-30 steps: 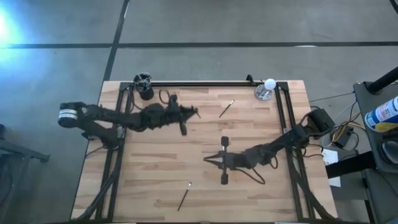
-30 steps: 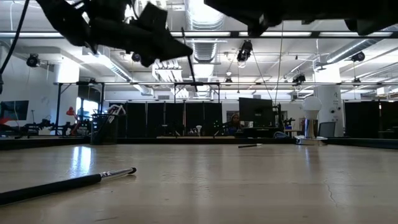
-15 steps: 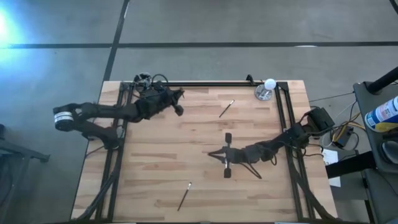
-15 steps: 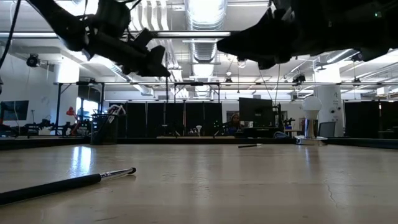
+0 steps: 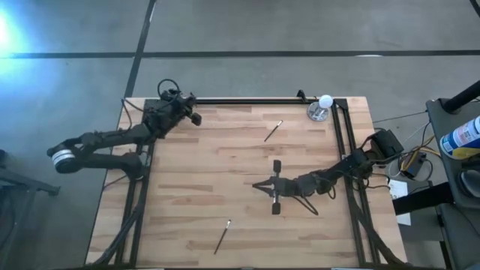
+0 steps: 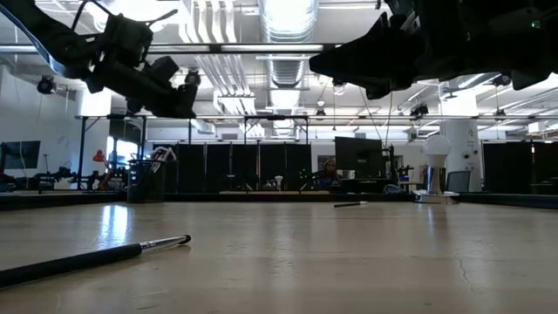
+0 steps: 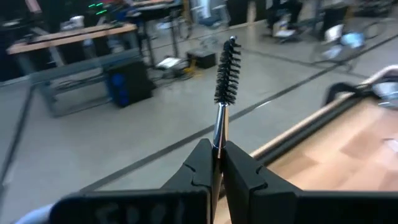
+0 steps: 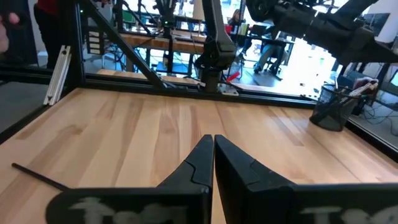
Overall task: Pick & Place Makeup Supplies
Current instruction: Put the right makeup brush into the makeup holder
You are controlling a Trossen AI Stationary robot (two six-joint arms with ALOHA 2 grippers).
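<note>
High view: the left gripper (image 5: 193, 118) sits at the far-left corner of the wooden table (image 5: 195, 202), right by the small black cup (image 5: 169, 95) that stands at that corner. In the left wrist view its fingers (image 7: 198, 163) are pinched tight on the silvery shaft of a spoolie brush (image 7: 225, 74), whose dark bristled head stands up past the fingertips, pointing out over the table's far edge toward the room floor. In the low view this gripper (image 6: 179, 96) hangs high above the tabletop, over the cup (image 6: 146, 179), which already has brushes in it.

The right gripper (image 5: 274, 187) hovers over the middle of the table, somewhat toward the right side. In the right wrist view its fingers (image 8: 199, 163) are pressed together with nothing between them, and a thin dark brush (image 8: 37, 176) lies on the wood off to one side, apart from the fingers.

Two makeup brushes lie loose on the table in the high view: one brush (image 5: 273, 130) toward the far edge, between the two grippers and well apart from both, and another brush (image 5: 222, 235) near the front edge. The low view shows that near brush (image 6: 87, 260) lying flat close to the camera, and the far one (image 6: 350, 204) as a small dark line. A white ball on a silver base (image 5: 321, 107) stands at the far-right corner.
</note>
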